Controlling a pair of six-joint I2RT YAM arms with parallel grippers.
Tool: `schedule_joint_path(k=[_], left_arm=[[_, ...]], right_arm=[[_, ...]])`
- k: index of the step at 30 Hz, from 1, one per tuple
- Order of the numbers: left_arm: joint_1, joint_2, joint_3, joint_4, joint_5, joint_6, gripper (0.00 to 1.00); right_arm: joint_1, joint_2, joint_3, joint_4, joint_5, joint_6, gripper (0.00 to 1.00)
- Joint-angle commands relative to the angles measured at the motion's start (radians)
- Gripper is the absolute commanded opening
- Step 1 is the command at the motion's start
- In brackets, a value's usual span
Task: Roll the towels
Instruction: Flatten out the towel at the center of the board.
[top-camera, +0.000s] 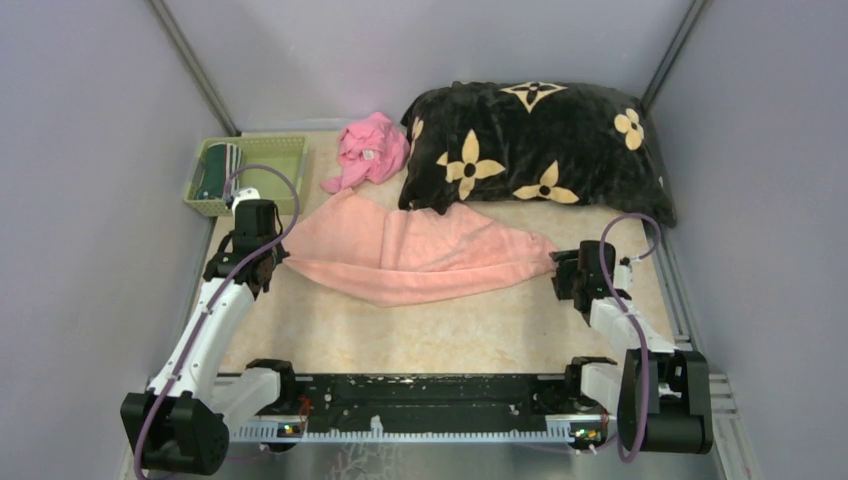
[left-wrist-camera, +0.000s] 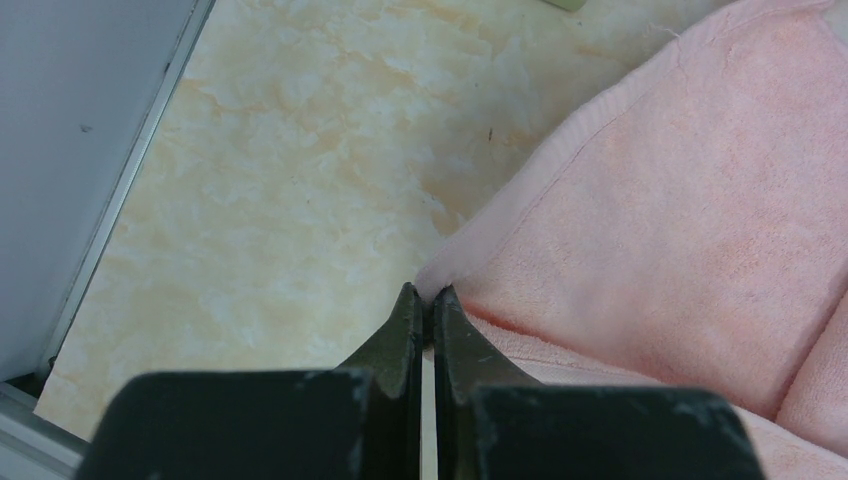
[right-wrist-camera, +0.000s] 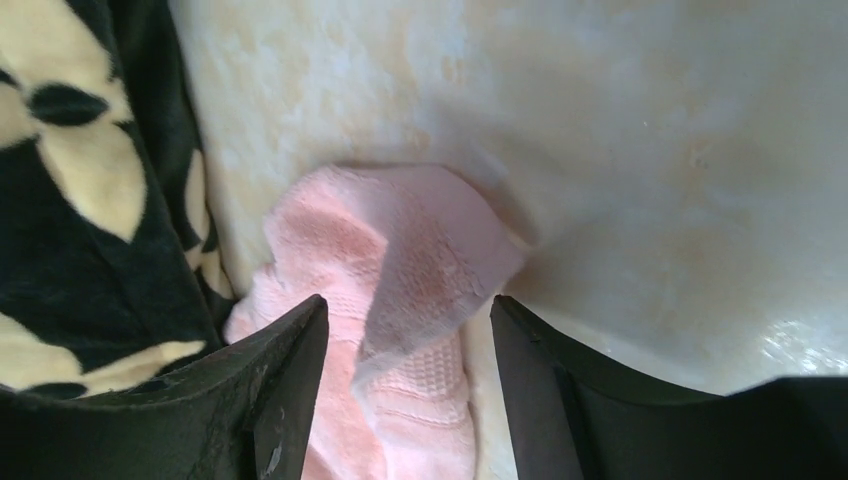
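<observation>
The pale salmon-pink towel (top-camera: 420, 255) lies bunched lengthwise across the table between my two grippers. My left gripper (top-camera: 262, 262) is shut on the towel's left corner (left-wrist-camera: 440, 285); in the left wrist view the jaws (left-wrist-camera: 425, 295) pinch the fabric at their tips. My right gripper (top-camera: 560, 270) is open around the towel's right end (right-wrist-camera: 400, 270), which lies folded between the fingers (right-wrist-camera: 290, 350) in the right wrist view. The dark green towel with white stripes (top-camera: 217, 170) sits in a green basket (top-camera: 275, 160) at the far left.
The big black pillow with tan flowers (top-camera: 535, 150) fills the far right and shows at the left of the right wrist view (right-wrist-camera: 90, 200). A crumpled bright pink cloth (top-camera: 370, 148) lies beside it. Grey walls close in both sides.
</observation>
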Motion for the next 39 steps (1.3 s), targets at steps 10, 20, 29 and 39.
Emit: schedule_joint_path(k=[10,20,29,39], left_arm=[[-0.002,0.003,0.001,0.019,-0.006,0.007,0.0],[-0.002,0.004,-0.001,0.018,-0.005,0.008,0.0],[-0.002,0.004,-0.001,0.018,-0.004,0.009,0.0],[0.017,0.018,0.091,0.008,0.023,-0.02,0.0]], right_arm=[[-0.091,0.009,0.022,0.172,0.095,-0.045,0.46],[-0.116,0.019,0.041,0.192,0.07,-0.132,0.33],[-0.132,0.029,0.087,0.173,0.037,-0.232,0.09],[-0.164,-0.027,0.385,-0.099,0.022,-0.444,0.0]])
